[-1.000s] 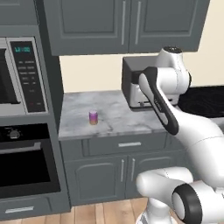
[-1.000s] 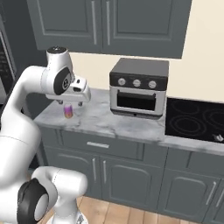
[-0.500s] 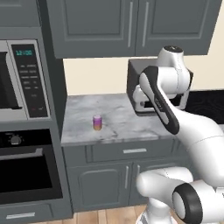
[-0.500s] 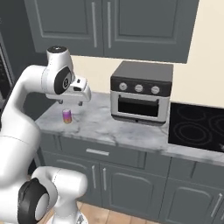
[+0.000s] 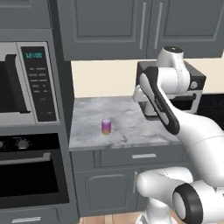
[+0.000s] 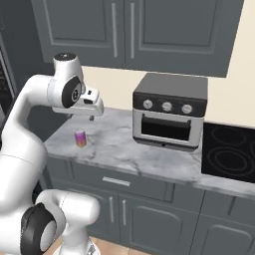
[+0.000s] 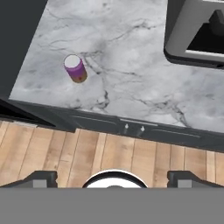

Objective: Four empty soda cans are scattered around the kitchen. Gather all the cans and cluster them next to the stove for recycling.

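A purplish-pink soda can (image 5: 106, 127) stands upright on the marble counter (image 5: 127, 120), near its front left. From the right base view the can (image 6: 80, 138) sits just below my gripper (image 6: 80, 117), which hangs high above the counter, open and empty. In the hand view the can (image 7: 75, 68) is at the upper left, far from my gripper (image 7: 113, 177), whose fingertips (image 7: 41, 177) stand wide apart. The stove (image 6: 229, 158), a black glass cooktop, lies at the counter's right end, beyond the toaster oven.
A grey toaster oven (image 6: 169, 112) stands on the counter between the can and the stove. A microwave (image 5: 26, 83) and a black wall oven (image 5: 30, 170) fill the tall unit at left. Grey cabinets (image 6: 134, 30) hang above; drawers run below the counter.
The whole picture has shifted right and down in both base views, so the base has driven. The arm holds the same pose, the gripper stays open, and the can stands where it was.
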